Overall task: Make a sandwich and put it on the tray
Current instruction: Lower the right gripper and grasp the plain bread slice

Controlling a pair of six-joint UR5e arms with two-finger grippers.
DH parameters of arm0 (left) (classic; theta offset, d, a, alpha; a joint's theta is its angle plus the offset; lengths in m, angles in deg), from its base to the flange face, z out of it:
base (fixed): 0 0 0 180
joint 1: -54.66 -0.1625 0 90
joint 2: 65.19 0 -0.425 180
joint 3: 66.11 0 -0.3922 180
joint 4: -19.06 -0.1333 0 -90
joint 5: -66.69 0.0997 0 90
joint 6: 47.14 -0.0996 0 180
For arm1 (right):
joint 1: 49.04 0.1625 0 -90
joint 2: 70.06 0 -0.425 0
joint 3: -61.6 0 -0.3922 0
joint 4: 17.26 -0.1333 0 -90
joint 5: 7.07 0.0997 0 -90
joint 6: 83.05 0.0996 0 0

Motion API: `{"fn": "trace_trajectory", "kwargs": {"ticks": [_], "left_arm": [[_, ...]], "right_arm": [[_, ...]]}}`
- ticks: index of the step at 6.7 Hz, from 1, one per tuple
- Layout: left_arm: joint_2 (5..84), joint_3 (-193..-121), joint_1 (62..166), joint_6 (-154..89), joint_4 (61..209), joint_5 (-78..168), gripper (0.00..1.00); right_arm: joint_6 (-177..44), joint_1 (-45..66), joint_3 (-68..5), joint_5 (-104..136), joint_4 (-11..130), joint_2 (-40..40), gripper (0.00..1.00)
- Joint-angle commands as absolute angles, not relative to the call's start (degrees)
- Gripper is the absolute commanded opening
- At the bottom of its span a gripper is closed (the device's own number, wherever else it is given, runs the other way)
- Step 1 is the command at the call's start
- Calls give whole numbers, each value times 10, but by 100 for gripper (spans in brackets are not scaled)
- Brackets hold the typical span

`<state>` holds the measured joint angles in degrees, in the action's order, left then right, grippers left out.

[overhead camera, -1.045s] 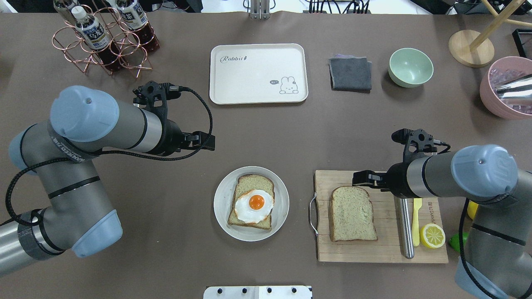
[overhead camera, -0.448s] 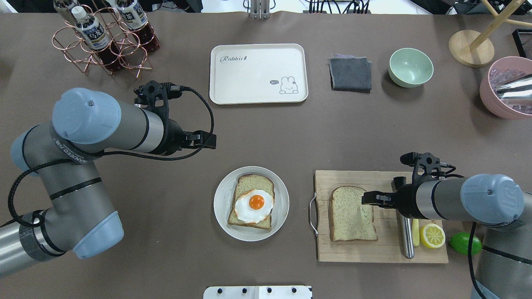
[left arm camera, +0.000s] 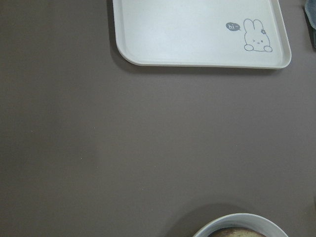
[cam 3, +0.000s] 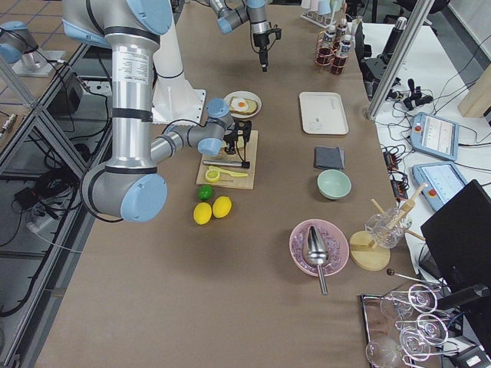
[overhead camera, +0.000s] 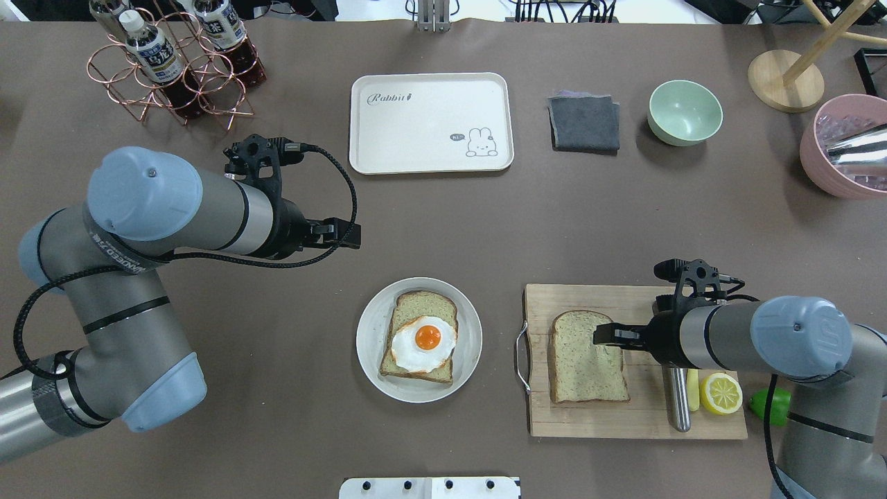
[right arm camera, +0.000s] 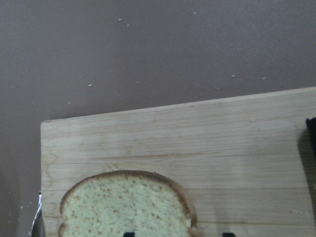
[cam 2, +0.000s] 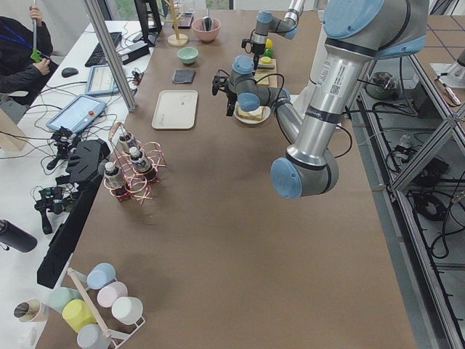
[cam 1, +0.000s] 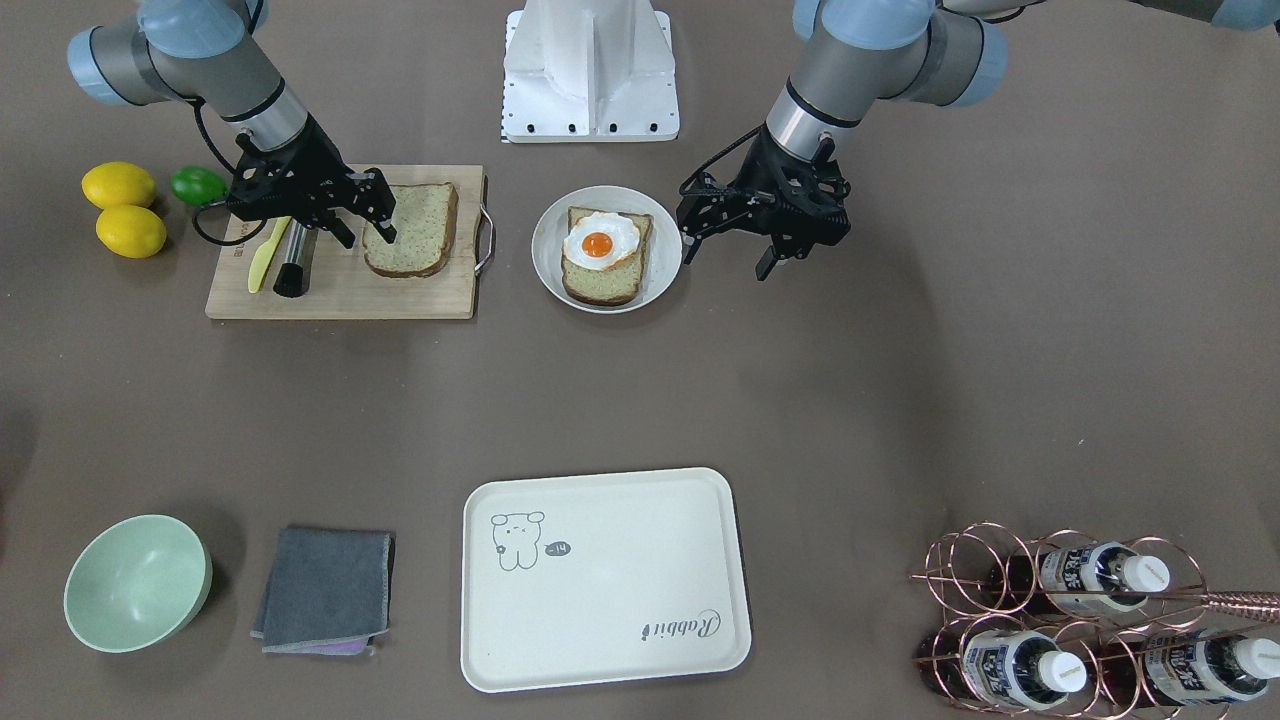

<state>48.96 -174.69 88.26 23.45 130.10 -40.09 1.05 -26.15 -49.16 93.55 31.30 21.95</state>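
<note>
One bread slice point(overhead camera: 585, 367) lies on the wooden cutting board point(overhead camera: 554, 416). My right gripper point(overhead camera: 601, 335) is open just above the slice's far right edge; in the right wrist view its fingertips point(right arm camera: 129, 234) stand apart at the crust. A second slice with the fried egg point(overhead camera: 424, 342) on top lies on the round plate point(overhead camera: 367, 339). My left gripper point(overhead camera: 348, 235) is open and empty, hovering beyond the plate's left side. The cream tray point(overhead camera: 429, 121) sits empty at the far middle; it also shows in the left wrist view point(left arm camera: 197, 29).
A steel handle point(overhead camera: 678, 402), a yellow spatula point(overhead camera: 694, 388) and a lemon half point(overhead camera: 721, 393) lie on the board's right part. A lime point(overhead camera: 775, 403) lies beside the board. A grey cloth point(overhead camera: 584, 123), a green bowl point(overhead camera: 684, 112) and a bottle rack point(overhead camera: 173, 62) stand at the back.
My right gripper has moved nearer and come over the bread slice's far right edge on the board. The left arm has barely moved.
</note>
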Motion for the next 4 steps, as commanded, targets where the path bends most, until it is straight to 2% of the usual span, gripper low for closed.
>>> {"fn": "trace_trajectory", "kwargs": {"ticks": [1, 2, 3, 4], "left_arm": [[489, -1747, 882, 234, 1302, -401, 97], [489, -1747, 882, 234, 1302, -401, 97], [489, -1747, 883, 234, 1301, -401, 97], [490, -1747, 882, 234, 1302, -401, 97]], "right_arm": [[2, -261, -482, 936, 313, 212, 66], [2, -260, -485, 937, 313, 214, 63], [3, -254, -490, 937, 313, 213, 24], [3, -245, -498, 942, 313, 217, 0]]}}
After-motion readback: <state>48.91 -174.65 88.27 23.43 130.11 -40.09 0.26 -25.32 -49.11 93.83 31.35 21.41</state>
